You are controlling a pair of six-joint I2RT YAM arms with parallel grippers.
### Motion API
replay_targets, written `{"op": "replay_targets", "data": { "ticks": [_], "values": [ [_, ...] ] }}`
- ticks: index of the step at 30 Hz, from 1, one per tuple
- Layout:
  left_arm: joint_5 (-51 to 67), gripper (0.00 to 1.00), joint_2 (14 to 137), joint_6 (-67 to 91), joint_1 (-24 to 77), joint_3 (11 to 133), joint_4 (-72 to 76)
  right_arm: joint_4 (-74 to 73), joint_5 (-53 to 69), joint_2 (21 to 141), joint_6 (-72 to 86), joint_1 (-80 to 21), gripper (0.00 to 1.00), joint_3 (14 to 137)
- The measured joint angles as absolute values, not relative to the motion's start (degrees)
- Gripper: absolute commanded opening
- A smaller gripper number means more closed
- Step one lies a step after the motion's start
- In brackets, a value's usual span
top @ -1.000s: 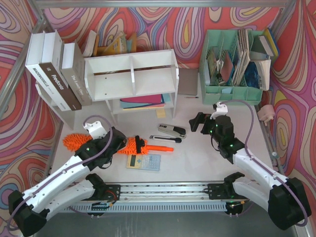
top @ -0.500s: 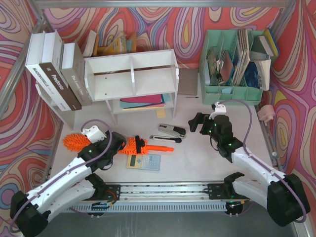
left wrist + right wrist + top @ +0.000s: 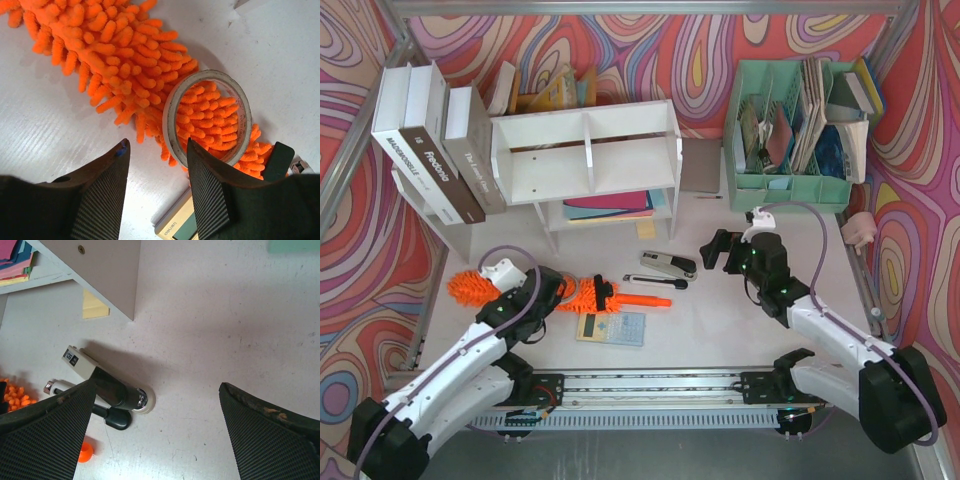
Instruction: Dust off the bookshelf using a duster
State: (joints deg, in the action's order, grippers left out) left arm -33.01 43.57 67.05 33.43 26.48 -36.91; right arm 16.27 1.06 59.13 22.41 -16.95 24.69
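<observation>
Long bright-orange fluffy microfibre duster (image 3: 582, 297): flat, near left, in front of small white wooden bookshelf (image 3: 585, 150). Left gripper (image 3: 157, 147) over fluff, jaws apart, nothing clamped; right gripper (image 3: 157, 387) wide apart, empty. Risk: pale tape ring (image 3: 172, 107) atop fluff, likely snagged or flung on lift.

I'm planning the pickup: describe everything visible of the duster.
The duster is long, bright orange and fluffy, like microfibre noodles, with a short orange handle and black collar pointing right. It lies flat on the table before the bookshelf. A tape roll rests on it; the left gripper hangs above, jaws apart, empty.
</observation>
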Motion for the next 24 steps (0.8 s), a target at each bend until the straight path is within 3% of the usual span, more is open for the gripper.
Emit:
{"op": "replay_targets", "data": {
  "ticks": [12, 24],
  "values": [
    [-32.56, 0.42, 45.47, 65.71, 32.21, 25.58, -34.04, 16.25, 1.83, 60.16, 22.55, -16.95, 0.98, 24.71],
    [-32.40, 0.43, 46.92, 64.03, 31.40, 24.10, -29.89, 16.38, 3.33, 61.36, 22.57, -16.95, 0.98, 24.82]
  ]
}}
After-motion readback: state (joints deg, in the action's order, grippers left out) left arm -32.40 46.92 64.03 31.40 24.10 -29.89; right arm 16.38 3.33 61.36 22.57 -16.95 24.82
